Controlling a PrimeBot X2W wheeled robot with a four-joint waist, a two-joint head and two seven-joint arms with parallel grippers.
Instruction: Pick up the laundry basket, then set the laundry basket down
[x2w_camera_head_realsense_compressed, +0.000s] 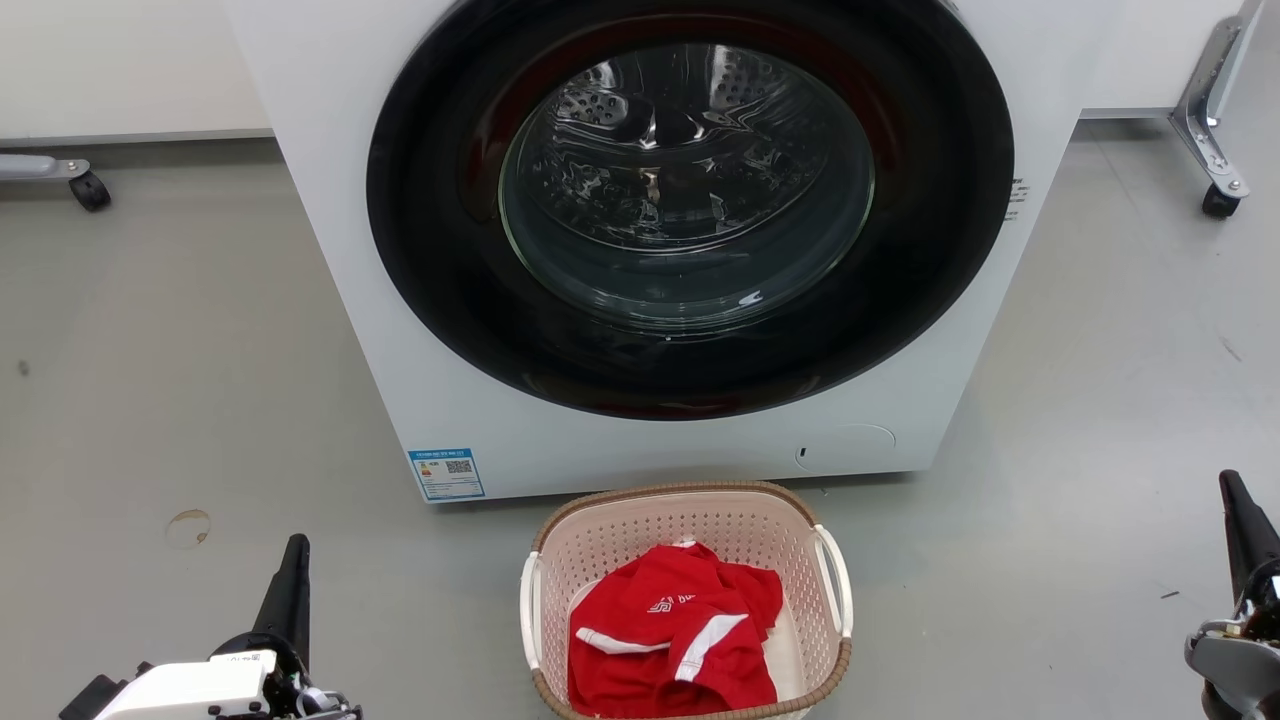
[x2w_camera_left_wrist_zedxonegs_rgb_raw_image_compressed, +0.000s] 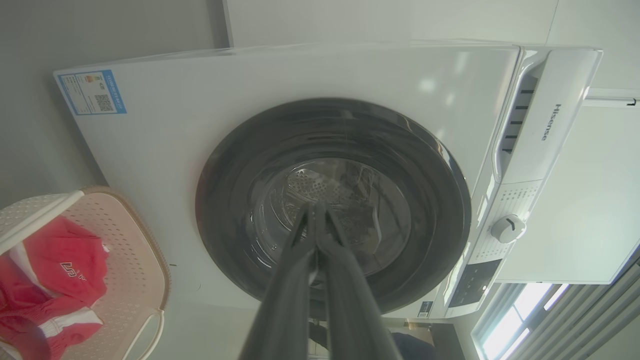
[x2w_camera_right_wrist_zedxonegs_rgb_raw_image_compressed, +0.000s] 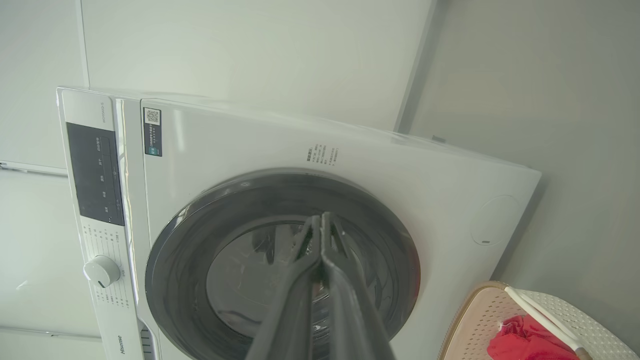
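Head view puts the laundry basket at the bottom centre of the frame, standing on the floor just in front of the washer, with a red garment heaped inside. The left tool sits at the lower left and the right tool at the lower right edge, each well apart from the basket's white side handles. Both wrist views show each tool's two fingers pressed together with nothing between them, pointing toward the washer door rather than the basket. By my reading the task has not begun: no grasp, no lift. Reaching the handles, parting the fingers, gripping, raising and setting the basket down all remain.
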